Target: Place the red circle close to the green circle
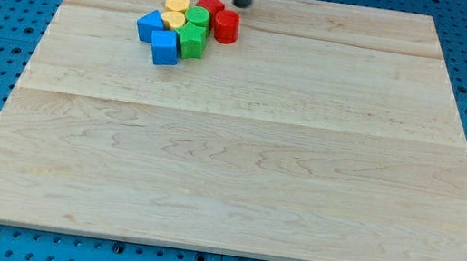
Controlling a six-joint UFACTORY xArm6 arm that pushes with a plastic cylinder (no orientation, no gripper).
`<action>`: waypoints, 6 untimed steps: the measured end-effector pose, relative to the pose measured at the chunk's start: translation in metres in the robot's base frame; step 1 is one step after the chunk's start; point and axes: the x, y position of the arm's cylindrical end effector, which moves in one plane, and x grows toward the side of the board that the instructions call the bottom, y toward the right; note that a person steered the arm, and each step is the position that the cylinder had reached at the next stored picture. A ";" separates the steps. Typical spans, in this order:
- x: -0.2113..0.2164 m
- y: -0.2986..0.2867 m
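The red circle [225, 26] already sits close to the green circle [197, 19]; my tip [242, 5], gripperless, hovers just beyond.

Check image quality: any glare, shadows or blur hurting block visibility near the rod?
Camera view: even, diffuse lighting; faint sheen on the board, no harsh glare. Soft, short shadows under the clustered blocks. My tip looks slightly soft, just up-right of the red circle, which sits beside the green circle. Overall resolution low.
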 end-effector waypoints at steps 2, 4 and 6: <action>0.016 0.006; 0.038 0.028; 0.080 0.053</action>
